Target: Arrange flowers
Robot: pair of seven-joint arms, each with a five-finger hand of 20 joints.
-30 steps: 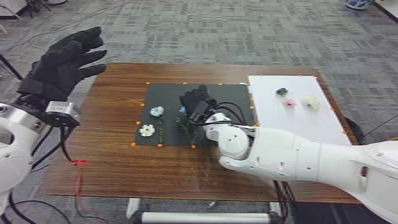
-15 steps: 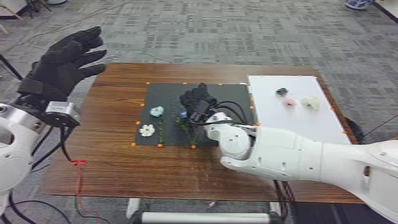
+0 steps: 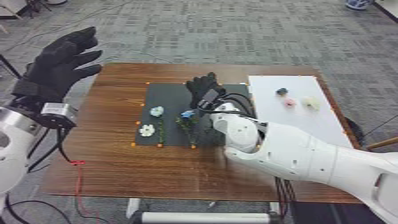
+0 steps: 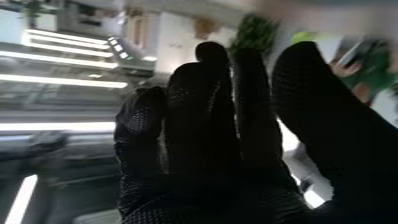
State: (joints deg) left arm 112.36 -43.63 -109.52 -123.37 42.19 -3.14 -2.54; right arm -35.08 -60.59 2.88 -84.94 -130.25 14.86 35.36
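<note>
Toward twelve o'clock on the black mat [image 3: 169,95], the right hand [image 3: 205,89] has straight fingers; the left hand [image 3: 55,67], ten o'clock in the head view, is open. Blue flower [image 3: 187,114] lies near mat centre, pale-blue flower [image 3: 156,111] at nine, white flower [image 3: 147,130] at eight.

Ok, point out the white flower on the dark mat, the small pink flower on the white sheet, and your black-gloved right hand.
White flower [image 3: 147,130]: head view, on its petals.
Small pink flower [image 3: 290,103]: head view, middle of the bloom.
Right hand [image 3: 203,91]: head view, middle of the glove.
</note>
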